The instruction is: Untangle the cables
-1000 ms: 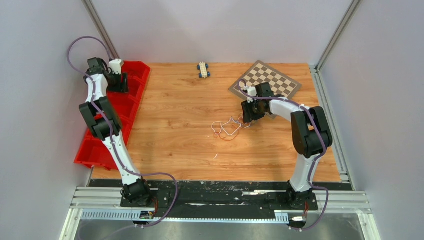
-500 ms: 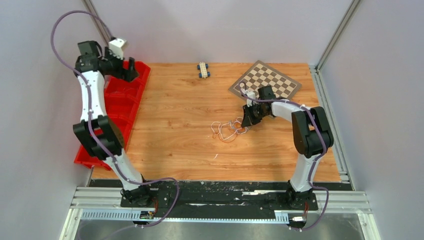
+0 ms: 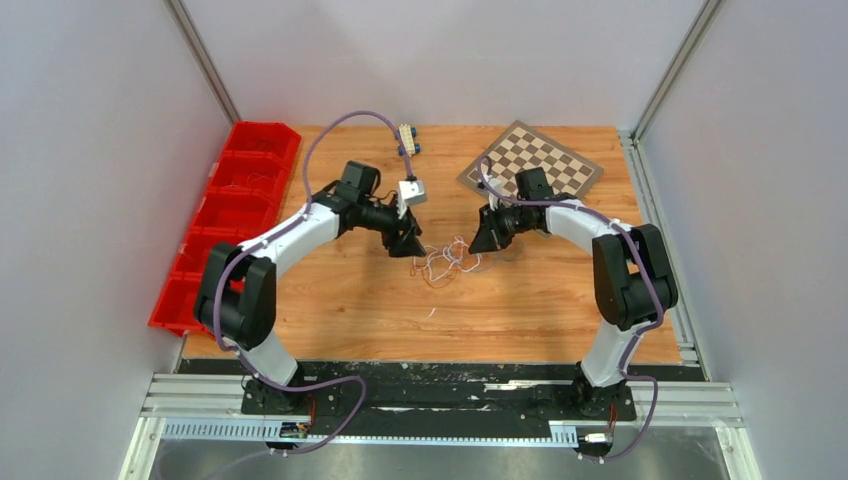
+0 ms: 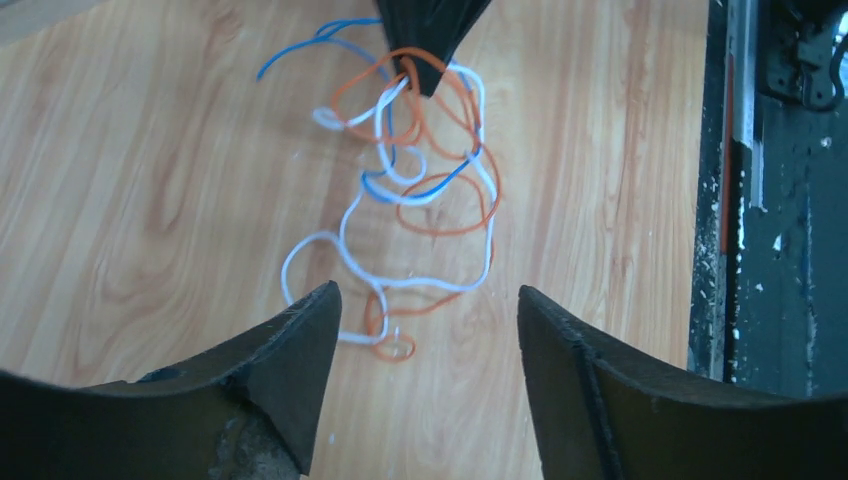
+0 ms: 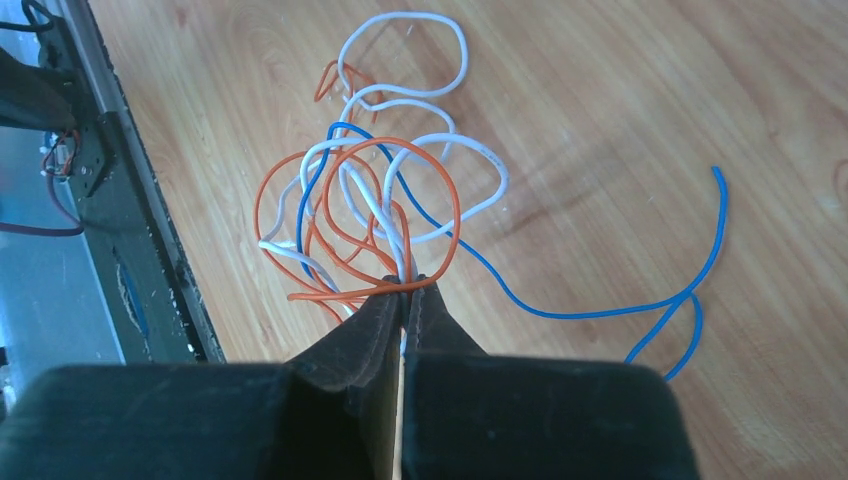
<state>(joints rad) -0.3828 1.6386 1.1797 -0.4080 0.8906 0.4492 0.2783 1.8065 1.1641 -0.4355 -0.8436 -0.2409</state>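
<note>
The cables [image 3: 445, 262] are a small tangle of thin white, orange and blue wires on the wooden table's middle. My right gripper [image 3: 478, 243] is shut on the tangle's right side; in the right wrist view [image 5: 405, 285] its tips pinch white and orange strands [image 5: 360, 205], and a blue wire [image 5: 640, 305] trails off to the right. My left gripper [image 3: 410, 247] is open just left of the tangle. In the left wrist view [image 4: 428, 300] its jaws stand wide apart above the near end of the wires [image 4: 410, 200].
Red bins [image 3: 235, 200] line the table's left edge. A checkerboard [image 3: 530, 160] lies at the back right, a small toy block [image 3: 406, 139] at the back middle. A white scrap [image 3: 432, 313] lies on the wood nearer the front.
My left arm swung from over the red bins to the table's middle, beside the tangle. My right gripper closed on the wires and drew them slightly left.
</note>
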